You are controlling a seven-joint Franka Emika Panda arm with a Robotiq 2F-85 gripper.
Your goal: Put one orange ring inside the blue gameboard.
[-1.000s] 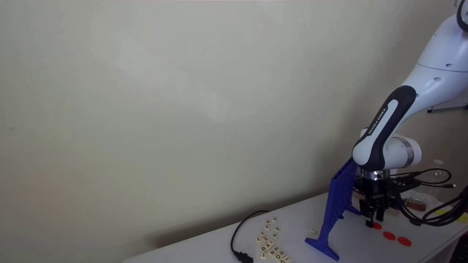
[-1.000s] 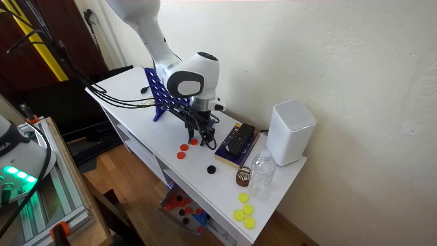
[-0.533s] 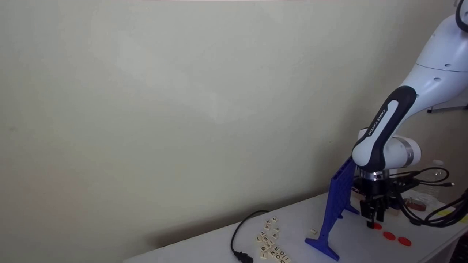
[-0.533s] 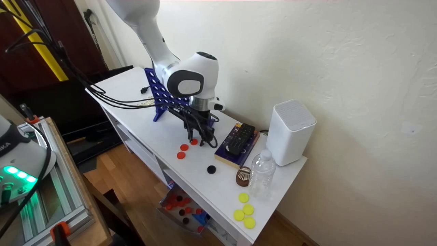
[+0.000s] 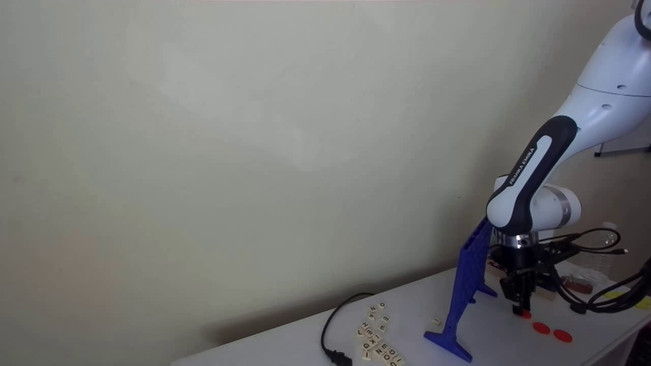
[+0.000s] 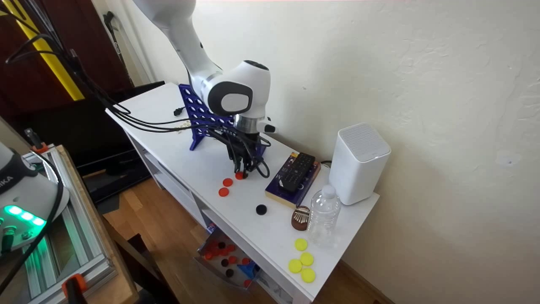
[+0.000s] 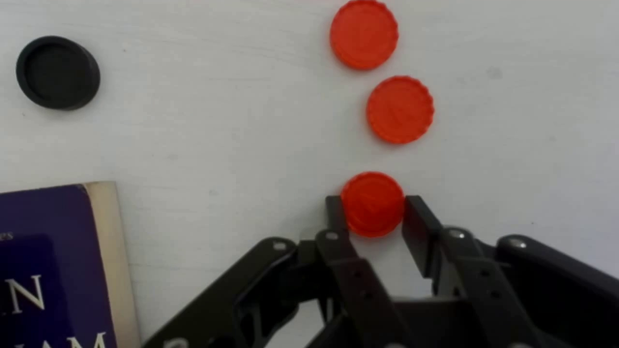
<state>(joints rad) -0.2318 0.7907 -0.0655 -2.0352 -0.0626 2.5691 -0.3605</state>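
Claw point(image 7: 374, 208) clamped on orange ring point(image 7: 372, 204) from both sides; ring flat, down at table point(image 7: 217, 145). Wrist view: two more rings point(image 7: 400, 110) on far side, black disc point(image 7: 58, 73) far left, book point(image 7: 53, 266) near left. In exterior view, blue board point(image 5: 465, 284) stands left of claw.

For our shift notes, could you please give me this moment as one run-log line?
Gripper: shut on orange ring | nearest other orange ring: flat on white table | blue gameboard: upright, held ring not yet inside
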